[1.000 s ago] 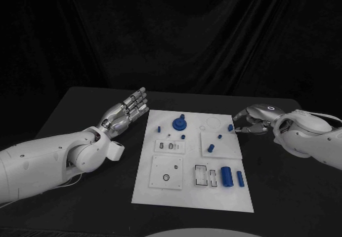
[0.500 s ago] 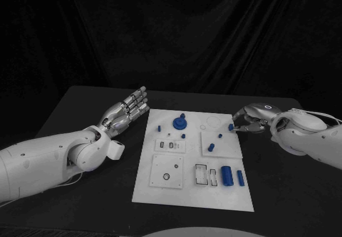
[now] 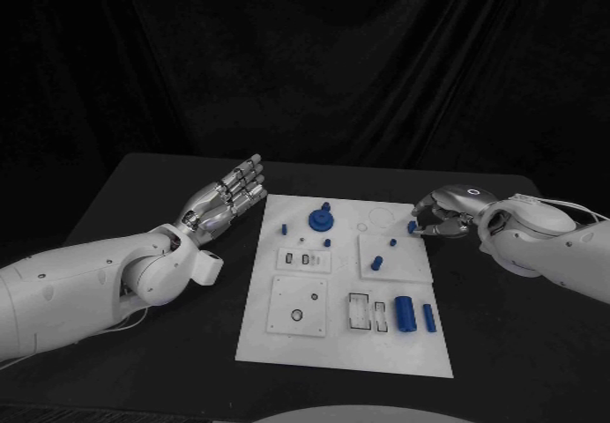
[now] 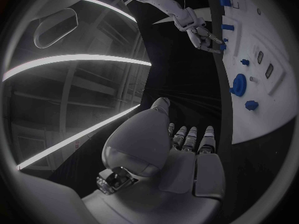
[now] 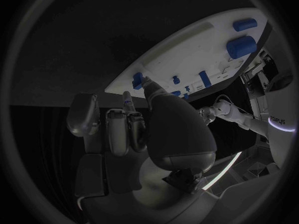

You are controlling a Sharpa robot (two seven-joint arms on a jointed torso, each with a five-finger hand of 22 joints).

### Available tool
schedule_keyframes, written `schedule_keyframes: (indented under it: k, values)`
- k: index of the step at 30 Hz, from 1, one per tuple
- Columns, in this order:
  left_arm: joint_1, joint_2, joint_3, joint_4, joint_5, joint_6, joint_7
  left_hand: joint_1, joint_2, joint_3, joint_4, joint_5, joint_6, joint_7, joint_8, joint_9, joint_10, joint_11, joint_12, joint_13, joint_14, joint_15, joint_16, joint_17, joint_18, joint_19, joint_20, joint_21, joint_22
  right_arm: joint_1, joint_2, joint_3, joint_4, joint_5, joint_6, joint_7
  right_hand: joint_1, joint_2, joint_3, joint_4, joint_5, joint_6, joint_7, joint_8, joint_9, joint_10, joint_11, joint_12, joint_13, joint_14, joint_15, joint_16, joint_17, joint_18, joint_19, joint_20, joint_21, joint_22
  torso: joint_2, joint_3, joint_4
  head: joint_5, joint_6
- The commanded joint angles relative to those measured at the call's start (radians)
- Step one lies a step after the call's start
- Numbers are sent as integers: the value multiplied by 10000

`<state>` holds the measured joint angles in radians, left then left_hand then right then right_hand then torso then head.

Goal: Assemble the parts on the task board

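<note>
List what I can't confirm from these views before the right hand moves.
- Head view: whether the right hand grips the small blue part at the task board's edge; its fingers cover it.
- Right wrist view: fingertip sits at that part, contact unclear.
- Head view: board slots too small.

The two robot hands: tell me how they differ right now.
The left robot hand lies beside the task board, over the black table, fingers stretched out and apart, holding nothing. The right robot hand is curled at the board's far right edge, its fingertips at a small blue part; whether it grips the part cannot be told. Both are silver, on white arms.
</note>
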<state>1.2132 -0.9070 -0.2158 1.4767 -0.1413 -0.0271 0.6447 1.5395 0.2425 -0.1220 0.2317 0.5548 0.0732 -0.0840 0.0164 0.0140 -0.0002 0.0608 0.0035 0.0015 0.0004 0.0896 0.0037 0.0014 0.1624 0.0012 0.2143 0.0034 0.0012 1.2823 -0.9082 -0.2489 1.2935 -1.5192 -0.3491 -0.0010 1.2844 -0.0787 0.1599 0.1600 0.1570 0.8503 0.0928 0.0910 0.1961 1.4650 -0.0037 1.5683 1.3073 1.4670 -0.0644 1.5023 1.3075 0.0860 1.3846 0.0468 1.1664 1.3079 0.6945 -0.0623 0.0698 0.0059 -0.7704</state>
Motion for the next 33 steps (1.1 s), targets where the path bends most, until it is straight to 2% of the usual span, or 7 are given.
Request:
schedule_keyframes:
  k: [1, 9, 14, 19, 26, 30, 33]
  values:
    - [0, 28, 9, 13, -5, 145, 107, -35, -36, 46, -12, 66, 23, -28, -29, -1, 2, 72, -35, -15, -4, 80, -37, -14, 170, -12, 92, -34, -12, -39, 30, 5, -41, -66, 16, 53, 102, -13, -12, 45, -44, 93, -12, 73, 19, 1058, 2, 25, 2635, 836, -13, -48, 1874, 60, -40, -7, -23, 260, -3, -1, 2, 15, -12]
    - [0, 25, 9, 32, -5, 178, 70, -29, -36, 57, -24, 74, 27, 9, -28, 0, 2, 86, -35, -15, -4, 87, -37, -14, 171, -12, 96, -34, -12, -80, 130, 6, -110, -66, 25, 42, 186, -9, -14, 19, 92, 192, -19, 103, 60, 1058, -4, 25, 2635, 831, -17, -76, 1846, 66, -42, -8, -67, 253, -1, -4, -2, 42, 12]
    - [-1, 34, 9, 70, -5, 226, 29, -27, -35, 63, -31, 77, 20, 31, -29, -1, 2, 93, -35, -15, -4, 93, -37, -14, 171, -12, 99, -34, -12, -100, 180, 6, -149, -66, 87, 15, 359, 38, 29, -62, 678, 325, -27, 119, 139, 1058, -11, 25, 2635, 829, -25, -102, 1820, 73, -39, -15, -151, 250, 0, 2, 2, 28, -12]
    - [-2, 50, 9, 64, -5, 263, 8, -23, -33, 70, -38, 78, 24, 53, -28, -1, 2, 103, -35, -15, -4, 102, -37, -14, 171, -12, 104, -34, -12, -124, 242, 6, -242, -66, 92, 13, 402, 52, 43, -89, 816, 470, -39, 178, 210, 1058, -21, 25, 2635, 829, -32, -107, 1815, 73, -33, -20, -172, 257, -4, 1, -2, 31, -26]
    - [-4, 50, 9, 68, -5, 302, -33, -20, -31, 85, -55, 77, 32, 108, -26, 1, 2, 131, -35, -15, -4, 133, -37, -14, 172, -12, 118, -34, -12, -165, 284, 7, -303, -66, 51, -12, 448, 98, 68, -119, 881, 767, -57, 313, 354, 1058, -35, 25, 2635, 826, -44, -121, 1802, 73, -23, -31, -198, 272, 3, 0, -5, 36, -48]
    - [-7, 56, 9, 123, -5, 339, -50, -19, -28, 90, -58, 79, 39, 127, -25, 3, 2, 139, -35, -15, -4, 139, -37, -14, 171, -12, 121, -34, -12, -184, 322, 8, -342, -66, 1, -47, 512, 203, 85, -150, 497, 1142, -137, 467, 563, 1058, -91, 25, 2635, 816, -82, -158, 1765, 84, -30, -61, -279, 271, 0, 0, -4, 24, -55]
    - [-10, 71, 9, 150, -5, 374, -66, -19, -28, 90, -58, 79, 39, 127, -25, 3, 2, 139, -35, -15, -4, 139, -37, -14, 171, -12, 121, -34, -12, -209, 344, 8, -365, -66, -36, -49, 540, 233, 89, -166, 415, 1240, -156, 505, 618, 1058, -104, 25, 2635, 811, -93, -170, 1753, 84, -33, -69, -302, 272, 1, 5, -14, 31, -70]
